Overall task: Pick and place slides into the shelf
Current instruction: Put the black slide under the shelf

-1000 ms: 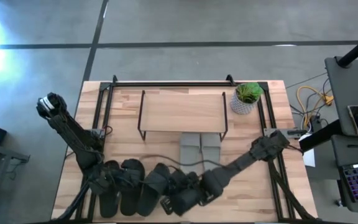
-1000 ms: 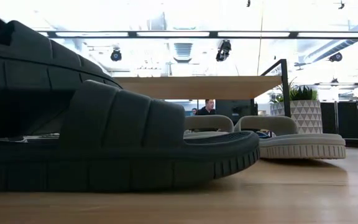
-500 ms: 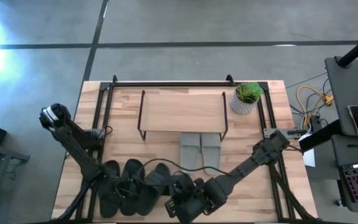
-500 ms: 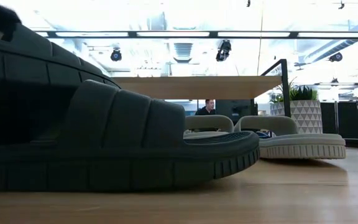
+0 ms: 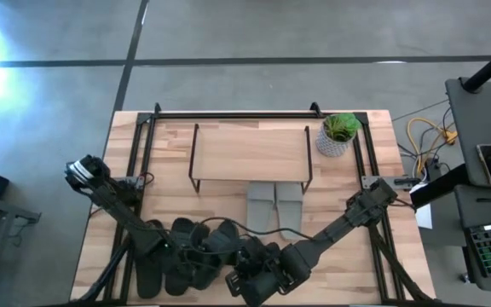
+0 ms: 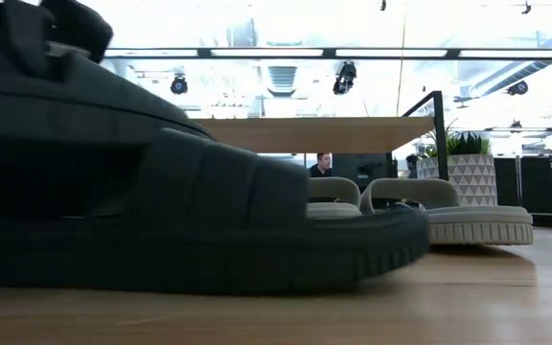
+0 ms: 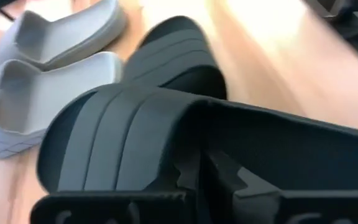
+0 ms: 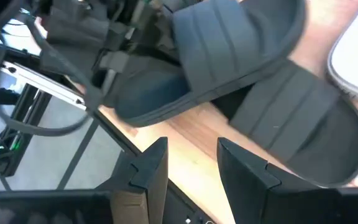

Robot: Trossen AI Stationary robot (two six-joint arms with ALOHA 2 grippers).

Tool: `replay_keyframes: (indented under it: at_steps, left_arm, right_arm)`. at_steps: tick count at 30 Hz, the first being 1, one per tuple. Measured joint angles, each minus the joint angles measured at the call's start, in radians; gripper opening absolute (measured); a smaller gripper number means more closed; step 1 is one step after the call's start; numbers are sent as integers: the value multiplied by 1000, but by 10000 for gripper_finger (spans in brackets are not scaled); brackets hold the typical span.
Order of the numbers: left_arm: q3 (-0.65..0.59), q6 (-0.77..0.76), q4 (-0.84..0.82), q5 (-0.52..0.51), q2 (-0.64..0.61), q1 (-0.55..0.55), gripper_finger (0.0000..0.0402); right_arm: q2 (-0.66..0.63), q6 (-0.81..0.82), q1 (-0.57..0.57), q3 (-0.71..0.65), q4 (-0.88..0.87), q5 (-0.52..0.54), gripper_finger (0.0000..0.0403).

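Four dark slides (image 5: 199,256) lie bunched at the 6-to-7 o'clock edge of the table (image 5: 348,256). The grey pair (image 5: 275,205) sits at the 6 o'clock edge of the shelf (image 5: 250,153), which stands toward 12 with a plant (image 5: 339,132) at its 3 o'clock side. The left gripper (image 5: 181,256) is down among the dark slides, and its fingers have closed on one. The right gripper (image 5: 250,286) hangs at 6 o'clock with its fingers spread and nothing between them. The step in hand looks like taking one dark slide out of the bunch. To do that well, the grip wants to be across the strap or one side wall of a single slide, and the lift straight up before any travel toward 12, so the neighbours are not dragged. The right arm would do best to hold off until the left is clear, since the two wrists are close. The high view gives the layout but merges arms and slides into one dark mass. The left wrist view shows a ribbed strap (image 7: 123,137) right against the camera and the grey pair (image 7: 42,81) beyond. The right wrist view shows bare wood between the spread fingers (image 8: 148,168), with two dark slides (image 8: 229,50) overlapping ahead. The low view alone shows the open space under the shelf board (image 6: 314,134), and a person (image 6: 324,165) sitting far behind.
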Motion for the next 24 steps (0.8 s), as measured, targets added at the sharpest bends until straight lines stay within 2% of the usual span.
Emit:
replay_keyframes:
  at_steps: [4, 8, 17, 20, 24]
  left_arm:
    - [37, 16, -6, -137, 34, 13, 0]
    - [81, 66, -40, -232, 44, 29, 0]
    - [101, 64, -94, -278, 31, 111, 0]
    - [100, 20, -169, -348, 17, 111, 0]
    - [99, 10, -250, -364, 10, 117, 0]
  right_arm:
    - [0, 0, 1, 0, -2, 9, 129]
    - [0, 0, 0, 0, -5, 36, 128]
    - [0, 8, 7, -1, -5, 51, 128]
    - [0, 23, 17, -1, -7, 50, 128]
    - [0, 66, 32, -1, -39, 50, 128]
